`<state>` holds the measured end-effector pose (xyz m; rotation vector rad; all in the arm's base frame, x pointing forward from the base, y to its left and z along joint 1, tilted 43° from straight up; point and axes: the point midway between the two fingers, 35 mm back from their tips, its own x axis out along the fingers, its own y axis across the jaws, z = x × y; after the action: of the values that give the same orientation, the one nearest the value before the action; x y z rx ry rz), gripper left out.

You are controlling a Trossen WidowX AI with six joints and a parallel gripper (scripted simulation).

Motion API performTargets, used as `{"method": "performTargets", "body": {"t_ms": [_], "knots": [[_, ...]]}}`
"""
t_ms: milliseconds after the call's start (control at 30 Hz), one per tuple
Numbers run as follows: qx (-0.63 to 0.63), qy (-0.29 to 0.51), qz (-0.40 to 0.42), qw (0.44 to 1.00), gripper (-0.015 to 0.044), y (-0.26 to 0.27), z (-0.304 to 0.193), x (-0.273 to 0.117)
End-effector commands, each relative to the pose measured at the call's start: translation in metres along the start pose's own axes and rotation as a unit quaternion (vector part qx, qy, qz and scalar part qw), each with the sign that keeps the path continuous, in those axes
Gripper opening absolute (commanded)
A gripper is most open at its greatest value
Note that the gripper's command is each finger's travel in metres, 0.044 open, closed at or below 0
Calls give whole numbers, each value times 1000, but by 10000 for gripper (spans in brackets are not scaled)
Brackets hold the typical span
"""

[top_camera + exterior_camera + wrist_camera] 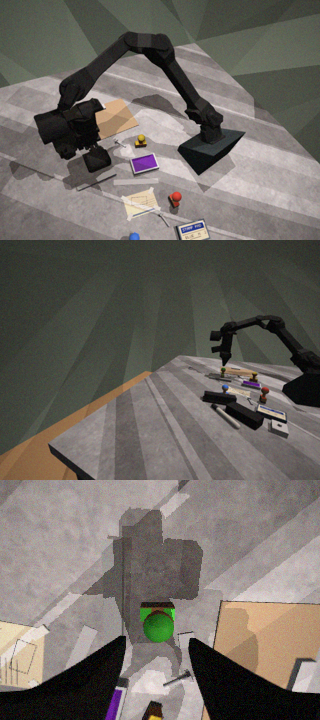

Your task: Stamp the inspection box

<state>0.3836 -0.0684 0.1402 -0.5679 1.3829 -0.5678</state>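
My gripper (224,365) (157,642) is partly open and empty, pointing down above the green-knobbed stamp (223,369) (158,626). That stamp stands upright on the bench; the arm hides it in the top view. Others stand there too: a yellow-knobbed stamp (141,138) (254,374) (155,712), a red-knobbed stamp (176,196) (264,390) and a blue-knobbed stamp (134,236) (225,387). I cannot read which says PASS. The purple ink pad (145,164) (251,384) (114,707) is uncovered. The cream card (130,210) (30,629) is taped down; its outlined box shows no print.
A tan sheet (117,117) (265,630) lies beside the green-knobbed stamp. A thin strip (97,181) (218,377) lies on its other side. A case labelled STAMP PAD BLUE (193,230) (271,413), black blocks (244,415) (219,397) and a pale marker (227,417) are further off.
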Motion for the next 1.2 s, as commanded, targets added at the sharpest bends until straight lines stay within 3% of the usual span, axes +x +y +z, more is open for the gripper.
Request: {"method": "performTargets", "body": {"t_ms": [0,1167], "knots": [[-1,3,-2,1000,228,-1,0,10],[-1,3,-4,1000,228,-3,-3,63]]}}
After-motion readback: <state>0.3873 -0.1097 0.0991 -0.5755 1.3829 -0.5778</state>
